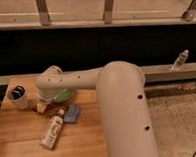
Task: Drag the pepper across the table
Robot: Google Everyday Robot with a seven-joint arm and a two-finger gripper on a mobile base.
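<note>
Gripper (42, 107) low over table (18, 135) beside the pepper (53, 109), partly open and opening; pepper judged light, stiff, prone to roll; push against 1 long side.

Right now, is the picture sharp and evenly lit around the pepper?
Camera view: soft and blurry throughout, lit warm and dim; a dark band lies behind the table. The arm hides most of the pepper, and the gripper above it casts shade there; the bottle shows clearer.
</note>
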